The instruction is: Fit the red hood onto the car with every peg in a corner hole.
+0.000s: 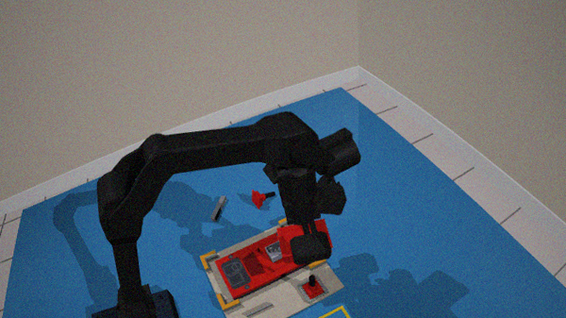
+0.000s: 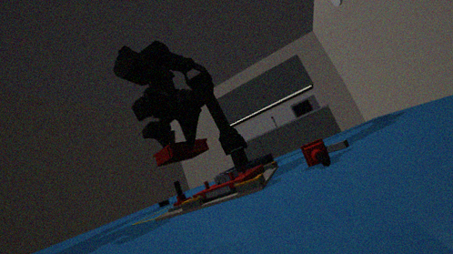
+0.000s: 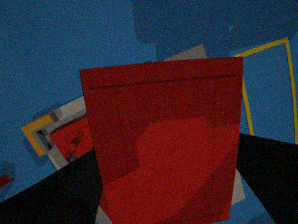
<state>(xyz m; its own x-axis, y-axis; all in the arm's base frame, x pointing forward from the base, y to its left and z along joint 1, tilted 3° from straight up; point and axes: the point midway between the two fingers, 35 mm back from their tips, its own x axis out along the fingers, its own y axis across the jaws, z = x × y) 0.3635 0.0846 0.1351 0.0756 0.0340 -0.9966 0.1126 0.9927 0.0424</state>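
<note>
My gripper [image 1: 305, 239] [image 2: 178, 143] is shut on the red hood [image 1: 288, 233] [image 2: 180, 151] [image 3: 166, 149] and holds it flat in the air. The hood hangs above the engine end of the red car chassis [image 1: 256, 267] [image 2: 229, 185] [image 3: 67, 141], which sits in its jig [image 1: 278, 296] [image 2: 259, 181]. The grey engine block [image 1: 273, 251] shows just beside the hood's edge in the top view. In the wrist view the hood fills the middle and hides the engine and the pegs. A clear gap shows between hood and chassis in the exterior view.
A small red part with a black stub [image 1: 259, 198] [image 2: 315, 154] and a grey bar [image 1: 219, 208] lie on the blue mat behind the jig. A black peg on a red pad [image 1: 312, 287] [image 2: 178, 189] stands on the jig plate. A yellow outlined rectangle [image 1: 327, 316] [image 3: 248, 106] lies in front.
</note>
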